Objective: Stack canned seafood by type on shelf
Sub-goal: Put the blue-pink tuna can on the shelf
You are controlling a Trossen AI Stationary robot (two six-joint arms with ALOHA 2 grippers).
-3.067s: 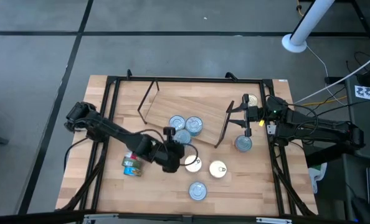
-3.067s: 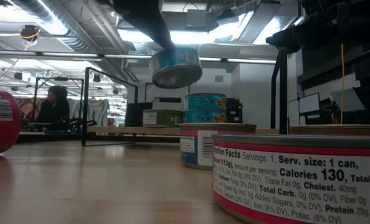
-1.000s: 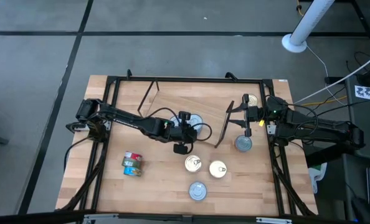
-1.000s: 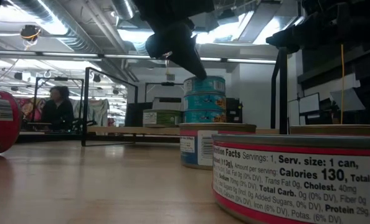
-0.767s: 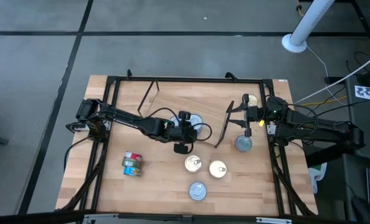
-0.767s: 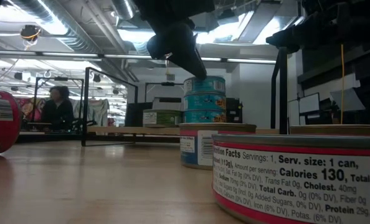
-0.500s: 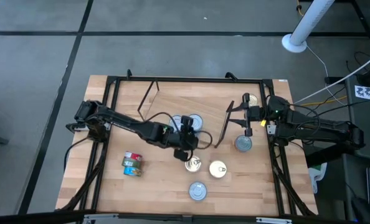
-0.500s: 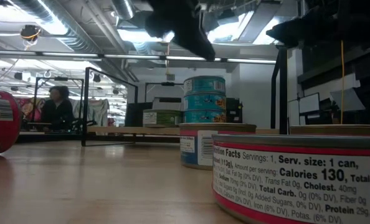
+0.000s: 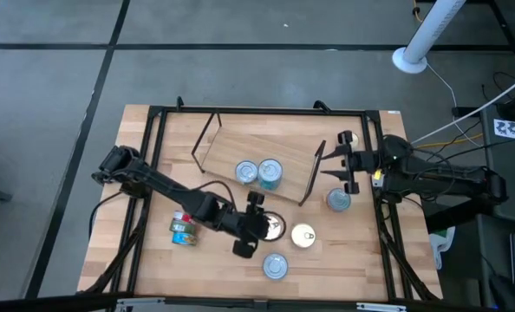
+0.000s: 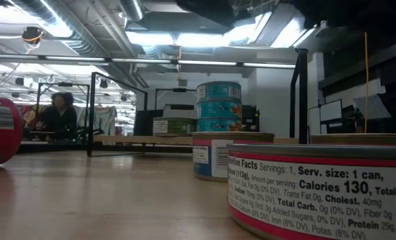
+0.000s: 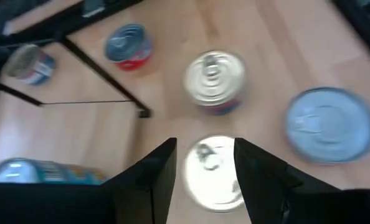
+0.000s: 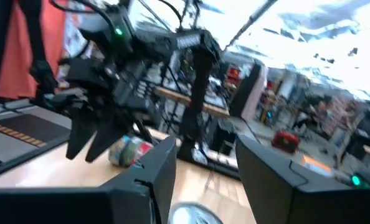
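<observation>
Some tins [image 9: 270, 172] are stacked on the shelf [image 9: 231, 146], several remain on the desk [image 9: 145, 260]; the left hand [image 9: 252, 225], empty and parted, hovers over one.

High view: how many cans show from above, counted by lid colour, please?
Silver lids: 4
Gold lids: 3
Cans on their sides, lids unseen: 3
Total: 10
</observation>
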